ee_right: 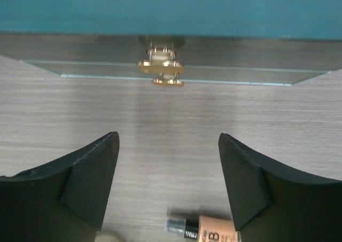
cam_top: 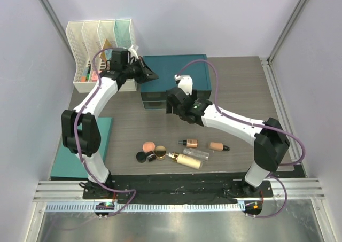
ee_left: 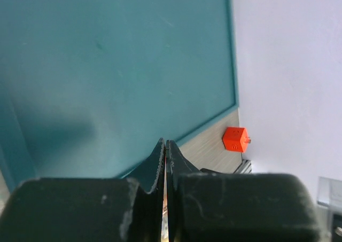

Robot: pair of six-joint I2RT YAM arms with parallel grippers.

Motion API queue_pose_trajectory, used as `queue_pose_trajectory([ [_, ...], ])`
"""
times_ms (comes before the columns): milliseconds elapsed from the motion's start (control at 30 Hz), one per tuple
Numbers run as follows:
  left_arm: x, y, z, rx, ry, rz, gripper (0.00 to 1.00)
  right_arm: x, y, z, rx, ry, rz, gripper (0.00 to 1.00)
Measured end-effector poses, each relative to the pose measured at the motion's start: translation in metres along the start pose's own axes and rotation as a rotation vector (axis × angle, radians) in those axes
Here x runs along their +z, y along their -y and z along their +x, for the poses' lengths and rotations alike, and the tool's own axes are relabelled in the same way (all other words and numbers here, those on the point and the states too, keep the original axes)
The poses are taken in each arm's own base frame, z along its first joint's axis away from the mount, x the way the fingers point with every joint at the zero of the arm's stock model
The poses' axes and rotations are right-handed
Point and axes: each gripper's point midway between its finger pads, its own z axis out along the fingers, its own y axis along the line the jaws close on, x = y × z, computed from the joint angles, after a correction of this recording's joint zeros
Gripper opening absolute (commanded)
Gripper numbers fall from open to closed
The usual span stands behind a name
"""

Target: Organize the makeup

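Note:
The makeup lies on the table's near middle: a pink blush compact (cam_top: 148, 146), a small black jar (cam_top: 141, 156), a gold-rimmed compact (cam_top: 160, 153), a small foundation bottle (cam_top: 188, 142), a clear tube (cam_top: 196, 154), a beige tube (cam_top: 216, 146) and a large beige bottle (cam_top: 188, 161). My right gripper (cam_top: 173, 106) is open and empty, low over the table in front of the teal drawer box (cam_top: 176, 71). In its wrist view (ee_right: 169, 146) it faces the gold drawer handle (ee_right: 160, 68), with the small foundation bottle just below. My left gripper (cam_top: 149, 73) is shut and hovers over the box's top (ee_left: 165, 146).
White file racks (cam_top: 101, 36) stand at the back left, beside the left arm. A teal lid or tray (cam_top: 80, 151) lies at the left edge. A small red cube (ee_left: 235, 139) sits on the table behind the box, near the wall.

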Motion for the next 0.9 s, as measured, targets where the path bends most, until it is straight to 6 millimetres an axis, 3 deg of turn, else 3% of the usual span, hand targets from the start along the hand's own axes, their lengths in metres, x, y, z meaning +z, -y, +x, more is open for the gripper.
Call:
queue_pose_trajectory([
  [200,0.009,-0.023,-0.001,-0.054,-0.019,-0.112,0.0,0.021,0.0,-0.01,0.034,0.004,0.016,0.73],
  [600,0.011,-0.056,0.015,-0.085,-0.097,-0.332,0.0,0.052,-0.002,-0.001,0.053,-0.034,0.042,0.72],
  [900,0.01,-0.054,0.02,-0.073,-0.119,-0.322,0.0,0.058,-0.005,-0.004,0.07,-0.02,0.048,0.53],
])
